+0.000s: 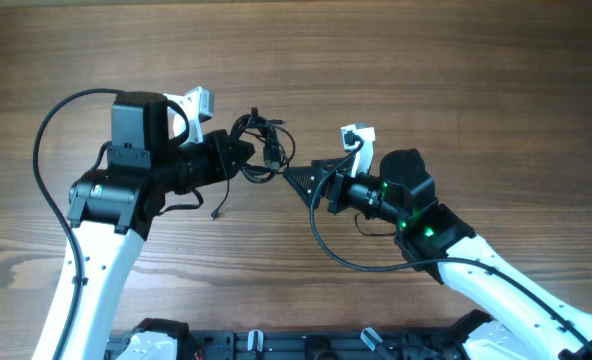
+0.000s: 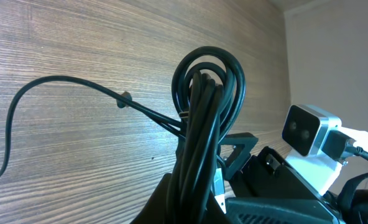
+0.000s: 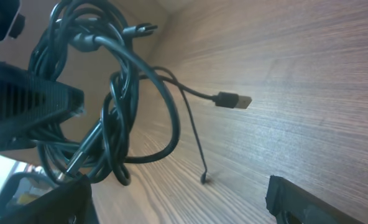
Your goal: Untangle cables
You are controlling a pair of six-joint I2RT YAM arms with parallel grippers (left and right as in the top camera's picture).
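The cables are a loopy knot of thin black cords hanging well above the wooden table. My left gripper is shut on the bundle from the left. In the left wrist view the cables rise out of the jaws as a tight coil, with one strand trailing left. My right gripper is open just right of the knot and holds nothing. In the right wrist view the cables hang at upper left with a silvery plug sticking out. That gripper is wide open below them.
A loose cord end dangles toward the table below the left arm. The right arm's white wrist camera sits to the right of the bundle. The left gripper's ribbed finger sits beside the knot. Thicker black arm cables loop beside each arm.
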